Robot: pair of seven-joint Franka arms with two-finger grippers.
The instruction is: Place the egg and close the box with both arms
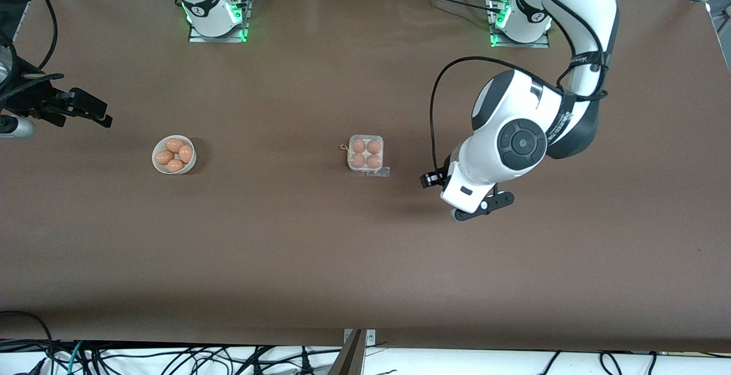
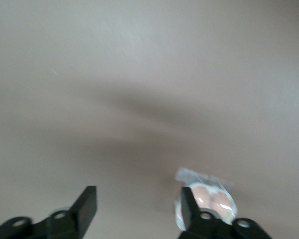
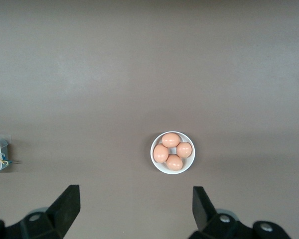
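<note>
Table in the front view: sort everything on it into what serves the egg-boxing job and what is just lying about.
Belongs to the job:
- box with four eggs in its cells
- white bowl holding four more eggs
- left gripper, jaws open, over bare table beside the box
- right gripper, jaws open, waiting at its end

Just lying about:
- black cables at the table's near edge

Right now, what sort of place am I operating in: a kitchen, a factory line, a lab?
Most likely a robotics lab bench: two arm bases bolted to a brown-covered table, loose cables along its edge, and only staged props, an egg carton and a bowl of eggs.
</note>
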